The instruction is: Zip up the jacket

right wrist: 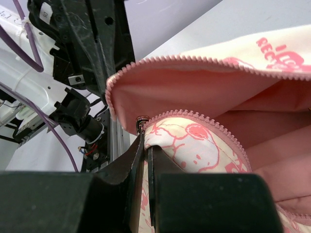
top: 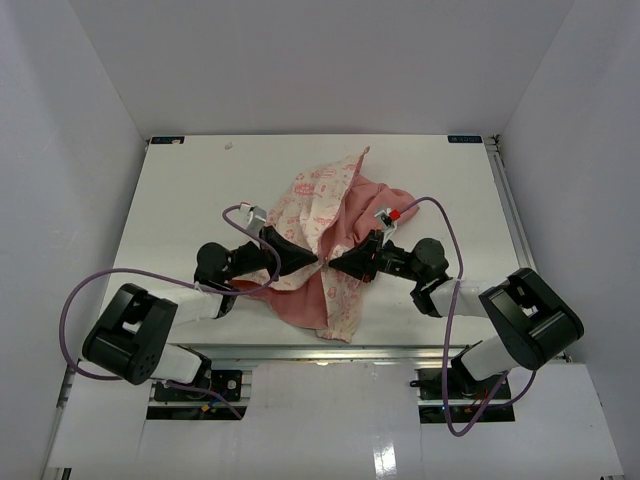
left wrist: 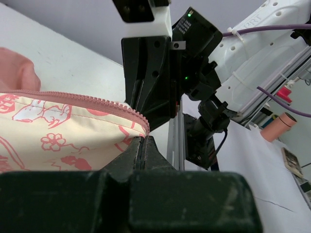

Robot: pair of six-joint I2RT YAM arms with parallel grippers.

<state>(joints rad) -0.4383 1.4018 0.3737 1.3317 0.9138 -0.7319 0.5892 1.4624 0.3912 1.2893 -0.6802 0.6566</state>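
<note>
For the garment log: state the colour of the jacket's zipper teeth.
Salmon-pink zipper teeth, clearest in the right wrist view.

One jacket, one table, and two grippers: left gripper, right gripper

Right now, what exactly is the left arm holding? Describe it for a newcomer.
On the white table, find the crumpled cream jacket with pink print at its centre. The left gripper has its jaws shut on the end of a pink toothed zipper strip edging a printed panel. The matching strip beside it sits in the right gripper instead.
</note>
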